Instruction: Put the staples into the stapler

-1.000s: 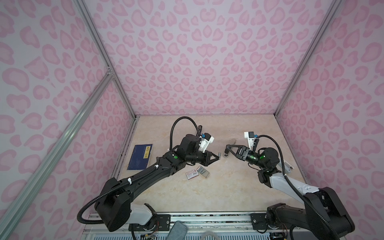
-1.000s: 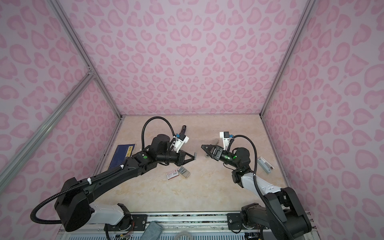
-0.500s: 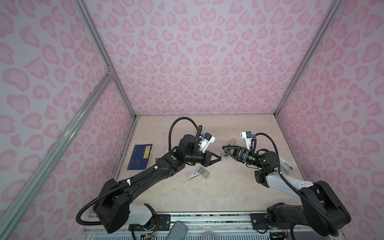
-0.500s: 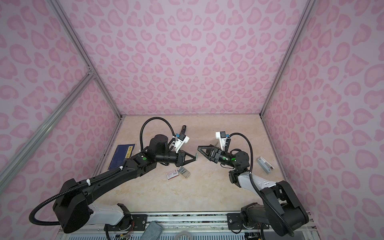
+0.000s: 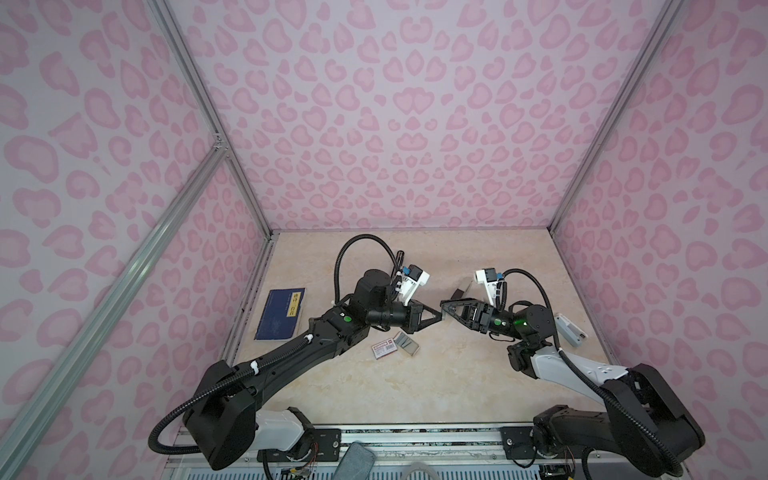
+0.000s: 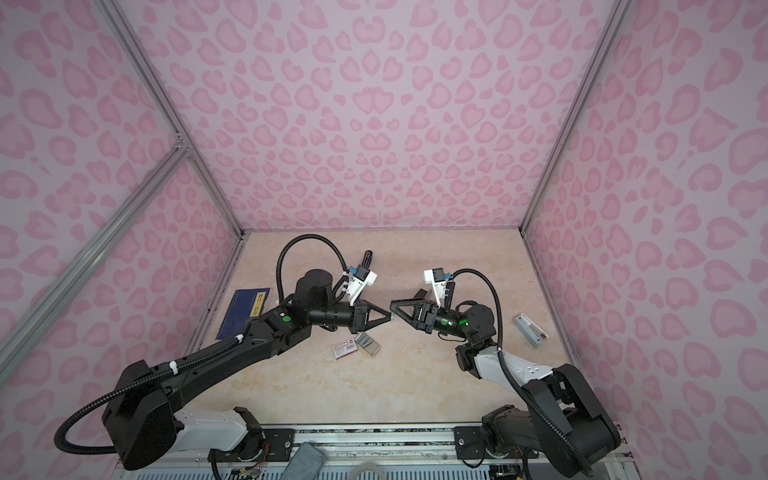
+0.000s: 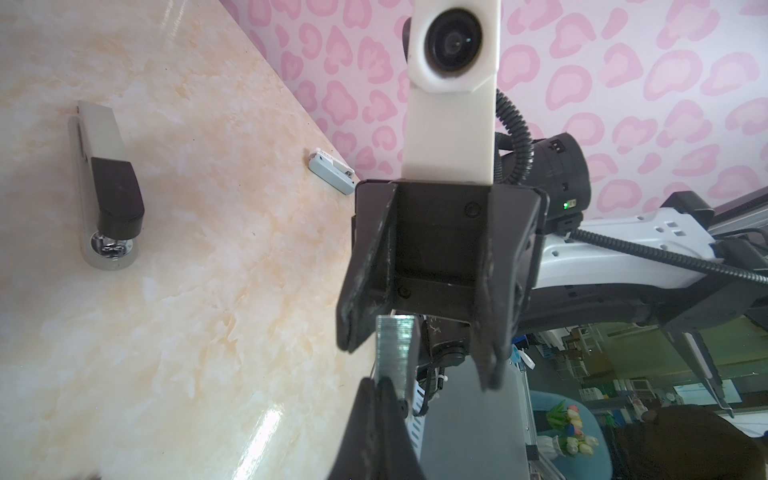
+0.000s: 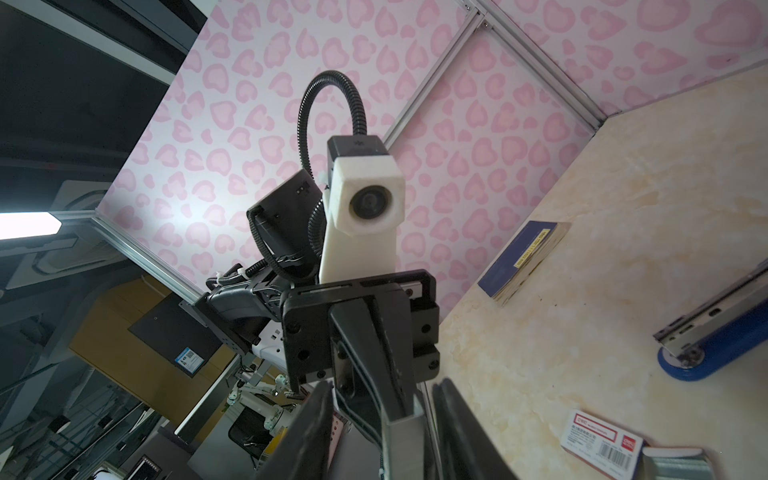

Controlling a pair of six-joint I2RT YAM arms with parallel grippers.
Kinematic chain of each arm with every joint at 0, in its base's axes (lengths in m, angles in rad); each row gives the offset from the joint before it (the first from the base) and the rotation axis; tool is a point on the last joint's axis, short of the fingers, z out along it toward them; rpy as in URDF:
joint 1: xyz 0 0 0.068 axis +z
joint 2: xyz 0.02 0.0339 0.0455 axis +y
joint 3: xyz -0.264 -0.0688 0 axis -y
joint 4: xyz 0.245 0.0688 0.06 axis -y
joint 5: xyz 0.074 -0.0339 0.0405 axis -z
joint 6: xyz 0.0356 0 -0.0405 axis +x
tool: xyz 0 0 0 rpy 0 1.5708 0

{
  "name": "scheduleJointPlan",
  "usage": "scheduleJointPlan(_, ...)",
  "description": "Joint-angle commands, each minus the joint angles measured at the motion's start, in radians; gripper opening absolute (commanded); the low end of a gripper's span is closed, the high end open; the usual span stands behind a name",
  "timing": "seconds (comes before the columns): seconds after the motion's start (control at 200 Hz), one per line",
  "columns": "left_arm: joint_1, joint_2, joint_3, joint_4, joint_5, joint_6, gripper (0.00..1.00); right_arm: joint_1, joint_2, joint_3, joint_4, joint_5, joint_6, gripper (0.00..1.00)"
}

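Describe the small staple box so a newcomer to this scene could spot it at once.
On the pale marbled table, look just below the tip of the left pincer, toward the arms' bases. There the small white box lies flat. Unlike the grey staples beside it, it carries a red label and a barcode.

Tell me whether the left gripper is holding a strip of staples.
Yes, the left wrist view shows the left gripper closed on one end of a grey strip of staples.
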Motion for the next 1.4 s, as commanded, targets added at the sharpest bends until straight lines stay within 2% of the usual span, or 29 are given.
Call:
scheduleJointPlan(0.0, 0.004, -0.008, -0.005, 0.053, 0.015, -0.008, 0.03, 0.001, 0.013, -0.008, 0.090, -0.020, 0.032, 0.39)
scheduleJointPlan(0.21, 0.008, -0.013, -0.011, 0.063, 0.014, -0.017, 0.03, 0.001, 0.071, -0.013, 0.241, -0.025, 0.118, 0.34)
scheduleJointPlan(0.97, 0.016, -0.021, -0.022, 0.096, 0.018, -0.039, 0.03, 0.008, 0.088, 0.002, 0.241, -0.034, 0.110, 0.20)
scheduleJointPlan(1.055, 0.017, -0.022, -0.023, 0.093, 0.015, -0.040, 0.06, 0.009, 0.083, 0.001, 0.240, -0.032, 0.111, 0.20)
scheduleJointPlan(1.18, 0.017, -0.025, -0.023, 0.089, 0.004, -0.043, 0.16, 0.008, 0.082, 0.003, 0.242, -0.030, 0.110, 0.19)
scheduleJointPlan(1.395, 0.024, -0.033, -0.032, 0.092, 0.001, -0.048, 0.20, 0.006, 0.079, 0.003, 0.229, -0.023, 0.106, 0.19)
